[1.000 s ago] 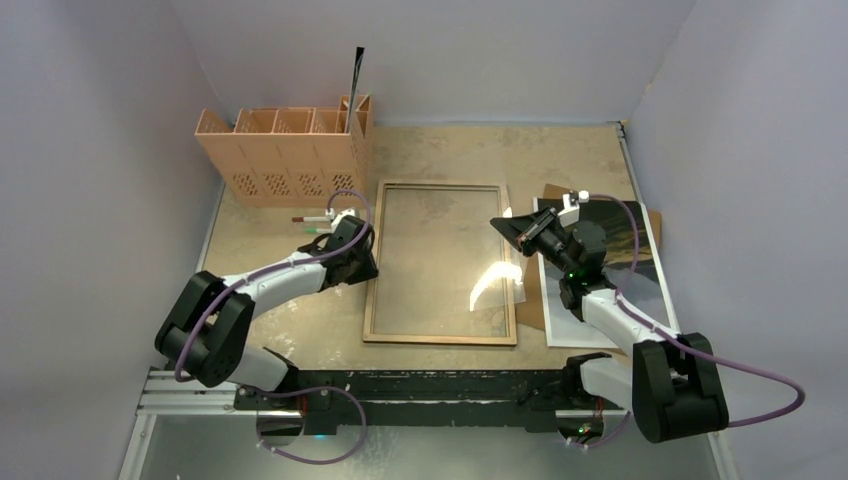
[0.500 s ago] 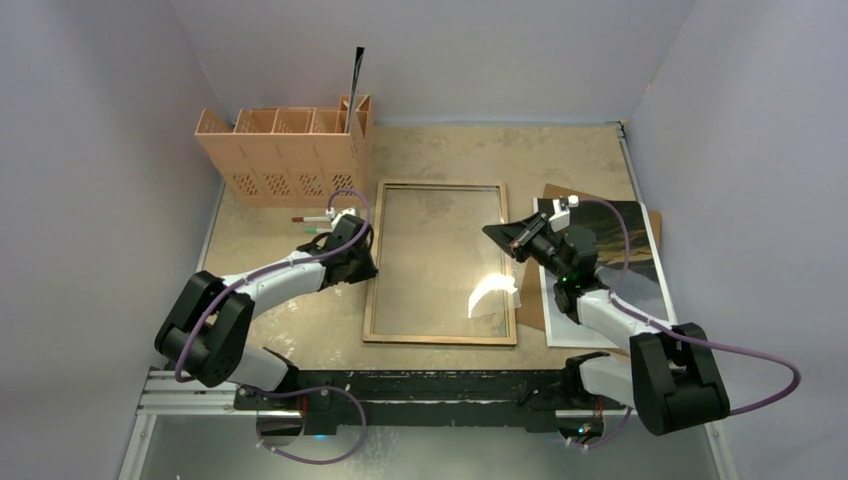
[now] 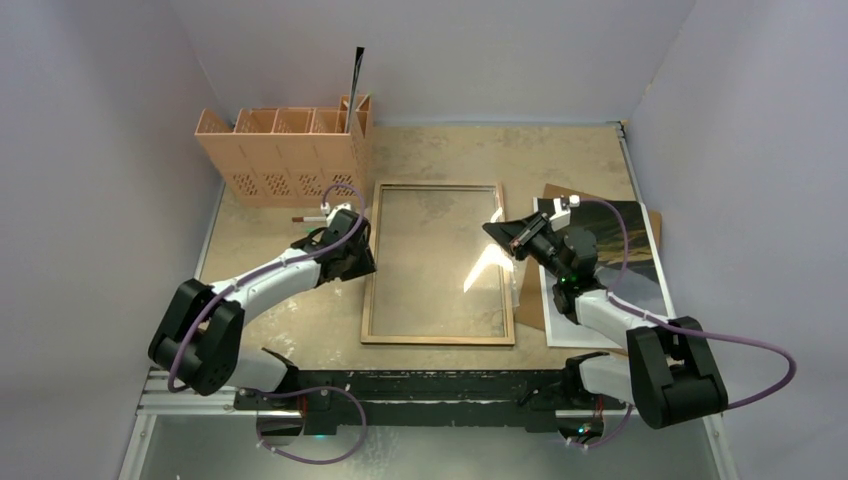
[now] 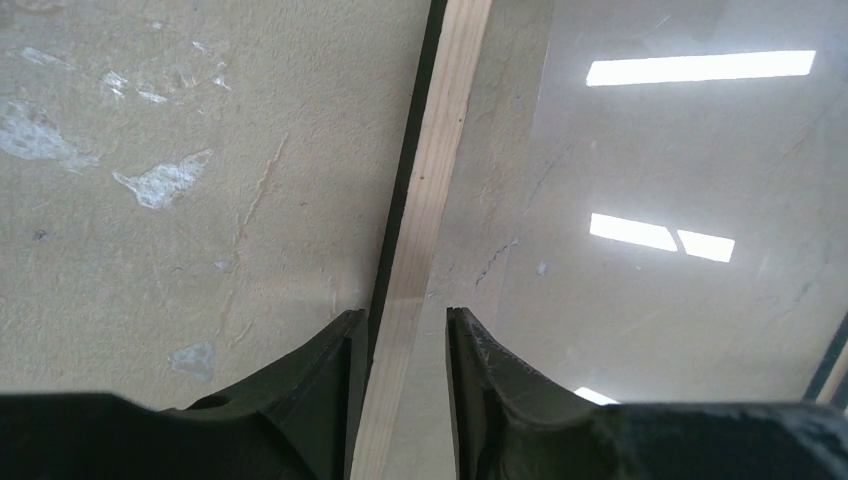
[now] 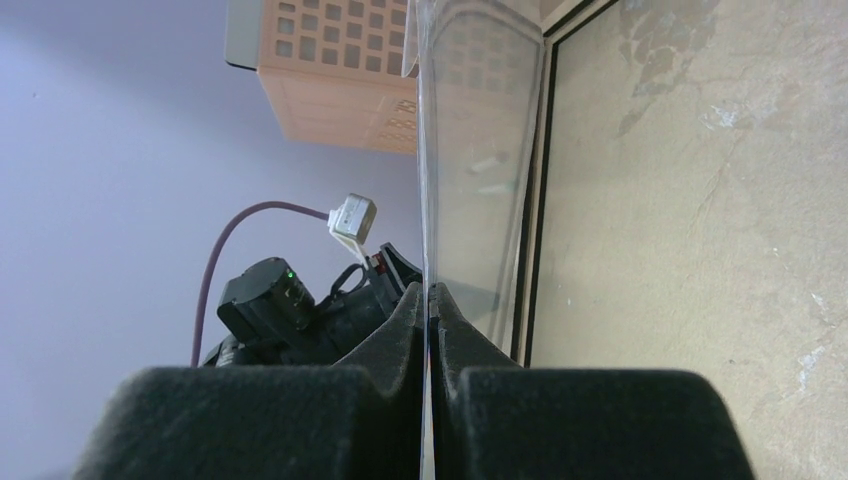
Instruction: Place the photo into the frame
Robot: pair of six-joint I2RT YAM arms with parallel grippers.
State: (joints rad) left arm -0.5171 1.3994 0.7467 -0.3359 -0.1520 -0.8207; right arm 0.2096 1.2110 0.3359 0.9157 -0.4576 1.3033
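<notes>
The frame (image 3: 440,339) lies back up in the middle of the table, its light wood rail (image 4: 440,150) running between my left fingers. My left gripper (image 3: 368,260) is open and straddles the frame's left rail (image 4: 405,315), with a small gap on the right side. My right gripper (image 3: 497,230) is shut on the right edge of the clear pane (image 3: 440,260) and holds that edge tilted up over the frame; the pane (image 5: 470,150) shows edge-on between my pads (image 5: 430,292). The photo (image 3: 615,235) lies at the right on a brown backing board (image 3: 653,225), partly under my right arm.
A pinkish-orange lattice organizer (image 3: 285,155) stands at the back left with a thin dark sheet (image 3: 356,75) upright in it. Markers (image 3: 310,217) lie in front of it. Enclosure walls close in on the left, back and right.
My right gripper has moved slightly left with the pane and the glare on the pane has shifted toward the back. My left gripper has opened a little wider over the frame's left rail.
</notes>
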